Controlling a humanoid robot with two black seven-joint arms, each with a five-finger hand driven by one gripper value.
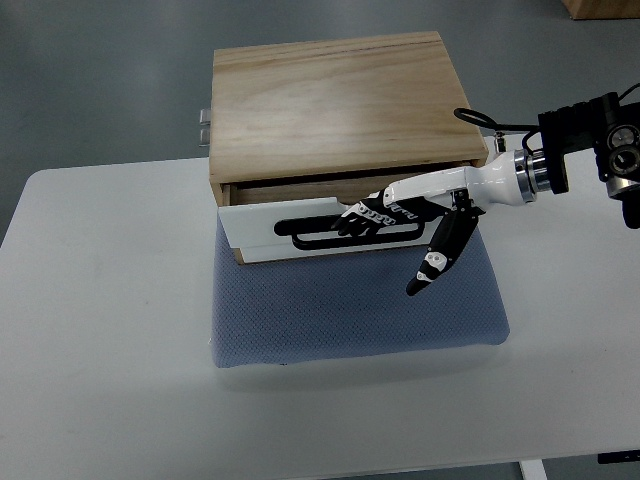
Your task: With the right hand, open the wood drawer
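Here, on a white table (110, 330), a blue mat (350, 310) carries a wood box (340, 105) whose drawer (300, 228) has begun to slide out. The drawer's white front stands a little proud of the box, square to it, with both ends about equally far out, with a narrow dark gap showing along its top edge. The box sits at the mat's far edge, near the table's middle.

The right arm (540, 165) reaches in from the picture's right edge, and the right hand (400, 215) lies across the drawer front. Its dark fingers (360, 218) are curled into the long slot handle (345, 232) and appear hooked on its upper bar, while the thumb (435, 262) hangs free, pointing down over the mat and touching nothing. The left arm is out of view.

By the look of it, the pull is under way but barely started: most of the drawer is still inside the box. The next move calls for a steady draw toward the robot's side, with the fingers kept hooked in the slot. Because the front is still square to the box, a straight pull in line with the box would likely keep the drawer from binding. The box could also creep along the mat if the drawer drags.
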